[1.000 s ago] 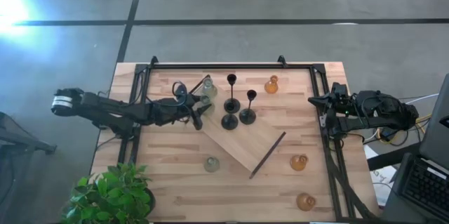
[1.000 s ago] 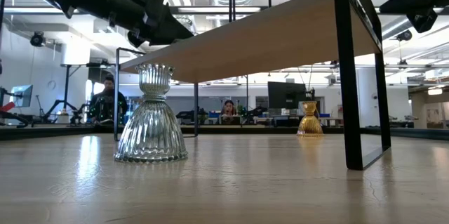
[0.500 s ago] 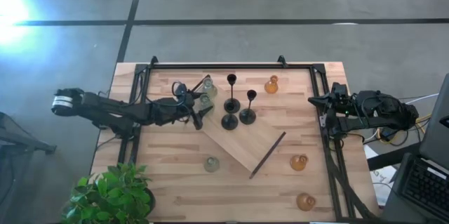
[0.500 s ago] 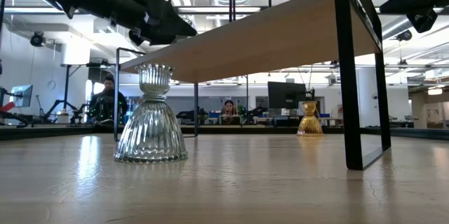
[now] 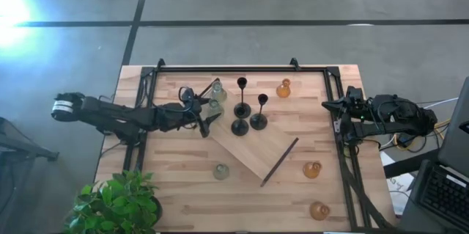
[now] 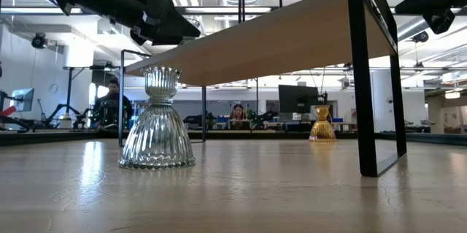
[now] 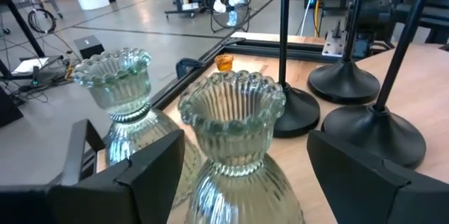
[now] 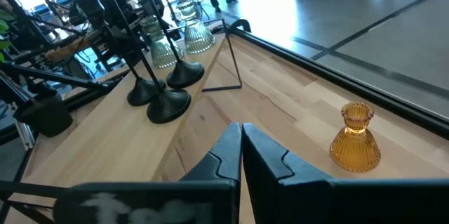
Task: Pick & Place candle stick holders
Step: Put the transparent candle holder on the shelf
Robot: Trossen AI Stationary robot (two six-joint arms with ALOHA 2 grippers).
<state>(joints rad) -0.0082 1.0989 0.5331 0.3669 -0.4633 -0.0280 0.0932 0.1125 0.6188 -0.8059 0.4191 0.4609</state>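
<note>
Left claw [image 7: 231,182]: apart, straddling green glass holder [image 7: 233,122]; second green holder [image 7: 116,83] just beside. Risk: outer finger clips neighbour, toppling it. Right claw [image 8: 240,147]: together, idle.

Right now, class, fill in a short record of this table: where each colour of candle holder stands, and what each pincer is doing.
black holders: three upright on the wooden board
green glass holders: two at the board's far left end, one on the table beside the board
amber holders: all three on the table
left pincer: open, either side of a green glass holder
right pincer: shut, empty, waiting at the table's right edge
</note>
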